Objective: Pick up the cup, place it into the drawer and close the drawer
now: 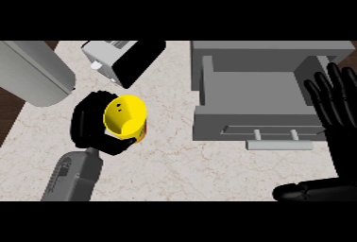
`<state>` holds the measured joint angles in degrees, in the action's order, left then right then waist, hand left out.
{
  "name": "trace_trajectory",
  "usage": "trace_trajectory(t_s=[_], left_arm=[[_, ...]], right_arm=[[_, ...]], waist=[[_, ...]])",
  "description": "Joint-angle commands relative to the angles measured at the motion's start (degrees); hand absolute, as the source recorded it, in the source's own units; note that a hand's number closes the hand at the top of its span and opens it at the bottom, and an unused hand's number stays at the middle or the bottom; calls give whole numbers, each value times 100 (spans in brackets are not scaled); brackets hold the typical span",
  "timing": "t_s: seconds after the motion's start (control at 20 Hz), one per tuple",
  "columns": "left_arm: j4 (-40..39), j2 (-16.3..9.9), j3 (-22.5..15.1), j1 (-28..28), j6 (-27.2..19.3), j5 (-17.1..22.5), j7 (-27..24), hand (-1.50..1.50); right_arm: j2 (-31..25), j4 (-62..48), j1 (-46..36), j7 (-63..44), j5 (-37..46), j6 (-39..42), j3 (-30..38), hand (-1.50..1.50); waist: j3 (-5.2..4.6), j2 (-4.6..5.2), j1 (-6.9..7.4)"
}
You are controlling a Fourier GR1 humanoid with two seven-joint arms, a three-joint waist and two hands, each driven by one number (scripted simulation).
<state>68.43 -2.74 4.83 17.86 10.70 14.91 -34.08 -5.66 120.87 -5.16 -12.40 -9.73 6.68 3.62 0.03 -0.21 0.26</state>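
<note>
A yellow cup (126,118) with its mouth facing up is held above the counter at the left, and my left hand (90,124) is curled round it from the left side. The grey drawer (254,94) stands pulled open at the right, its inside bare, with a pale bar handle (280,145) on its front. My right hand (333,101) rests open at the right edge, fingers pointing up, beside the drawer's right wall.
A black and white toaster (122,59) sits at the back, left of the drawer. A large grey cylinder (31,71) lies at the far left. The marble counter (195,170) stretches between cup and drawer.
</note>
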Motion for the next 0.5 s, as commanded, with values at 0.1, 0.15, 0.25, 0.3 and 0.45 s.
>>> trace_trajectory(t_s=[0.1, 0.15, 0.25, 0.3, 0.45], left_arm=[[1440, 84, -217, -54, -369, 217, 1192, 150], [1348, 261, -277, 448, -703, 159, 1474, 150], [1734, 268, -364, 813, -1107, 94, 1936, 150], [1711, 256, -392, 722, -991, 72, 1885, 150], [1076, 148, -278, 1311, -1070, 41, 1912, 150]], right_arm=[[57, 73, 581, 416, -39, 236, 31, -150], [-226, 82, -76, -216, -327, 132, 321, -150], [121, 37, 278, 269, 175, 56, -141, -150], [-104, -130, -96, 222, -26, 131, 180, -150], [89, -183, -66, 210, 184, 19, -115, -150]], waist=[[-1, 5, -21], [-1, 6, -25], [1, 1, -25], [-2, 13, -24], [-3, 21, -40]])
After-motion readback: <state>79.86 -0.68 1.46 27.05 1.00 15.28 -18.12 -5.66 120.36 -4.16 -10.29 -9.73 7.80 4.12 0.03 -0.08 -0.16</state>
